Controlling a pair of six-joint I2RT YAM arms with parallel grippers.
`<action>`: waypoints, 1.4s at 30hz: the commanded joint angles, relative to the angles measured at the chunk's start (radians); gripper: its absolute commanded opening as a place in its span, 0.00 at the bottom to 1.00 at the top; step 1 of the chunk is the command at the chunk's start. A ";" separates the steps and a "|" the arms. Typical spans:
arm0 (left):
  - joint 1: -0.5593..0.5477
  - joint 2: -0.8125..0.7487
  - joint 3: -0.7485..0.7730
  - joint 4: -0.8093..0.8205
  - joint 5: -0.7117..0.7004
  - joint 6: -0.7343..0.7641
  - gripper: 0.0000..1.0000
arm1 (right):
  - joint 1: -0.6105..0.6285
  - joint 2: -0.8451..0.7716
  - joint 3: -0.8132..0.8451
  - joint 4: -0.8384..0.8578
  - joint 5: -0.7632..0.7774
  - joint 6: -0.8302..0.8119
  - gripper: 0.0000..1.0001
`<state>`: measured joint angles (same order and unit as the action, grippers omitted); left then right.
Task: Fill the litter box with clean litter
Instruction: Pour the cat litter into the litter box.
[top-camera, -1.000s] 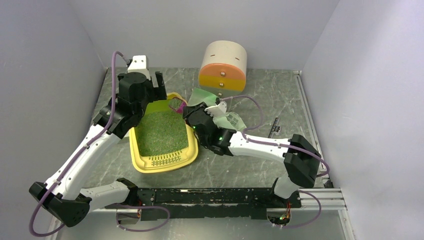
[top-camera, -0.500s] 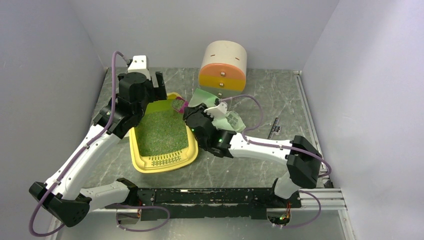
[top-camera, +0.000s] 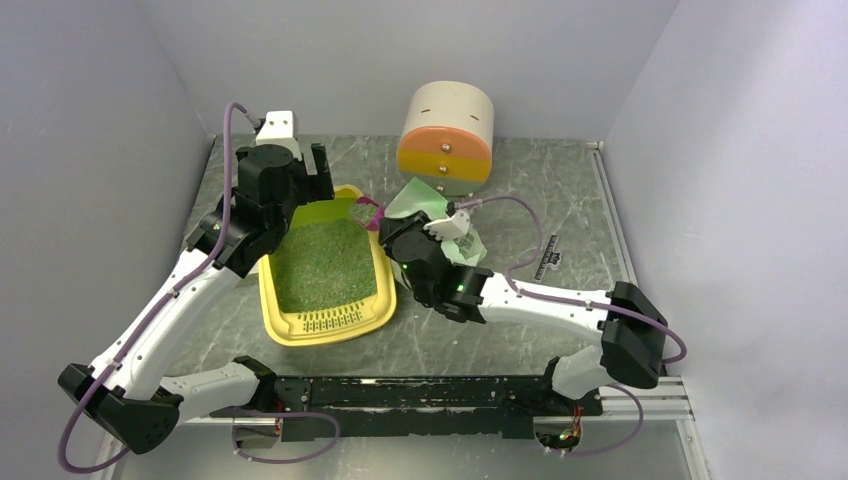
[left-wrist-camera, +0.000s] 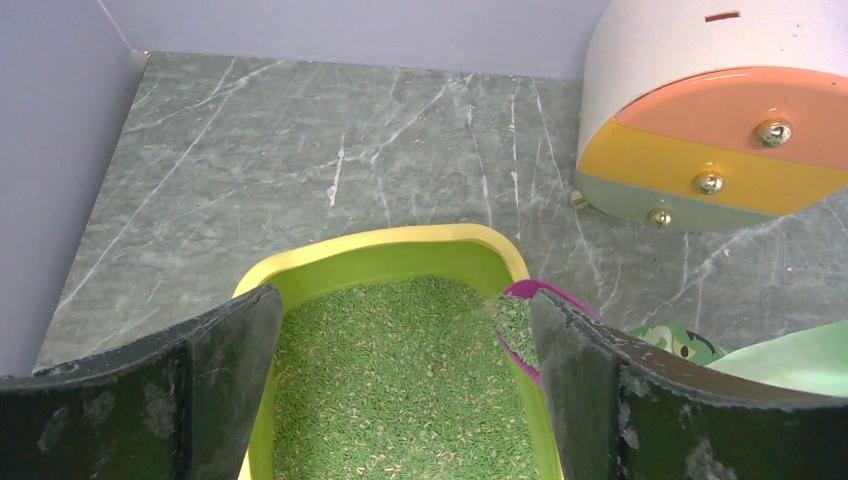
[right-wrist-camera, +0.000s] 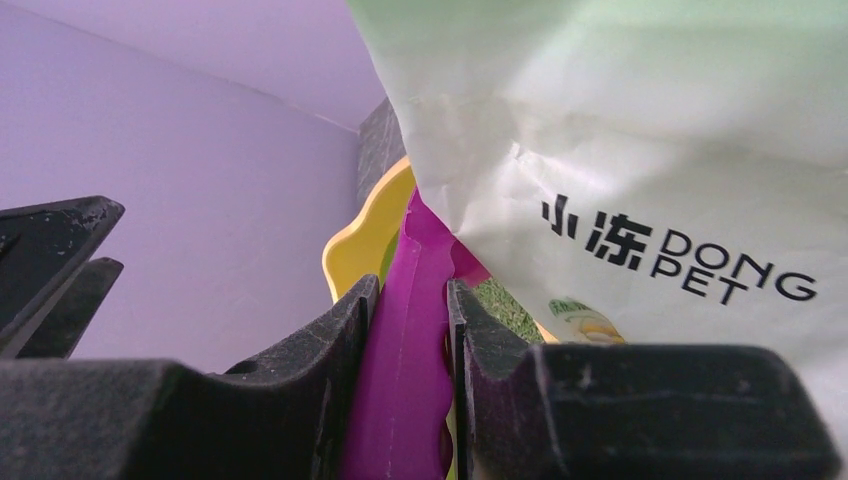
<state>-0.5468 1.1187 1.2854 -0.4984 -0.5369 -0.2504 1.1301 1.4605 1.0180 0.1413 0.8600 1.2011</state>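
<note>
The yellow litter box (top-camera: 276, 328) lies left of centre, its slotted grille at the near end. Green litter (top-camera: 318, 262) covers its floor, as the left wrist view (left-wrist-camera: 400, 380) shows. My right gripper (top-camera: 392, 228) is shut on the handle of the magenta scoop (right-wrist-camera: 405, 350). The scoop bowl (top-camera: 366, 208) holds litter and is tilted at the box's far right rim (left-wrist-camera: 520, 325). My left gripper (top-camera: 318, 172) hovers open and empty over the box's far end, its fingers (left-wrist-camera: 225, 380) on either side of the litter.
A pale green and white printed bag (top-camera: 432, 205) lies right of the box, against my right wrist. The round beige, orange and yellow drawer cabinet (top-camera: 447, 132) stands at the back. Grey walls close in on the left, back and right.
My right arm has shifted right and swung, carrying the scoop a little back and right along the box's far rim. My left arm has held still.
</note>
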 joint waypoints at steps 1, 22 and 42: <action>-0.007 -0.008 -0.014 0.018 0.011 -0.001 0.98 | 0.009 -0.053 -0.027 -0.038 0.019 0.025 0.00; -0.007 -0.028 -0.010 0.018 -0.015 -0.026 0.98 | 0.045 -0.040 0.075 -0.196 -0.187 -0.232 0.00; -0.007 -0.077 -0.015 0.010 -0.097 -0.033 0.98 | 0.008 0.296 0.306 0.010 -0.355 -0.298 0.00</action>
<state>-0.5468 1.0554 1.2762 -0.4988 -0.6018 -0.2783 1.1458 1.7454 1.2682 0.1081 0.5526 0.9436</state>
